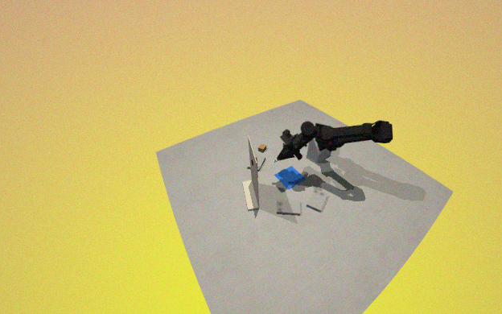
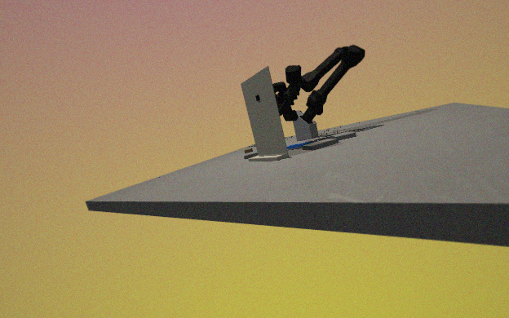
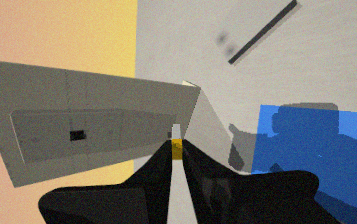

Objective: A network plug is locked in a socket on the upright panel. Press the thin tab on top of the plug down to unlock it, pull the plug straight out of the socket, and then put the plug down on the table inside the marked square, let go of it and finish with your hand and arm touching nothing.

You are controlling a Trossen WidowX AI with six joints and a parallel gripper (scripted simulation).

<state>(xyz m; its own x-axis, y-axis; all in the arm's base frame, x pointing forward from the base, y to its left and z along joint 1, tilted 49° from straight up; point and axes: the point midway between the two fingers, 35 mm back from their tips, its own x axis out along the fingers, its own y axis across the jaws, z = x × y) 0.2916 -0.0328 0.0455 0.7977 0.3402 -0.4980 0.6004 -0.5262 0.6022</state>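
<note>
- Plug (image 3: 176, 145) pinched between the narrow jaws of the gripper (image 1: 277, 159) (image 3: 176, 144), clear of the socket (image 3: 78, 135).
- Its pale end points away from the palm, along the fingers.
- Blue square (image 1: 290, 177) (image 3: 299, 140) lies below, towards the bench's right corner from the plug.
- Arm (image 1: 347, 134) (image 2: 331, 77) arches high, wrist angled down.

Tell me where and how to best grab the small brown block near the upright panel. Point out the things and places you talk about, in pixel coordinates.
I'd pinch two opposite side faces, coming straight down: the small brown block (image 1: 262, 148) (image 2: 248, 151) looks boxy and low, its top uncovered, and the upright panel (image 1: 254, 177) (image 2: 263, 122) (image 3: 129, 95) stands close. The gripper (image 1: 276, 160) (image 3: 176, 144) should release the plug (image 3: 177, 151) first.
</note>
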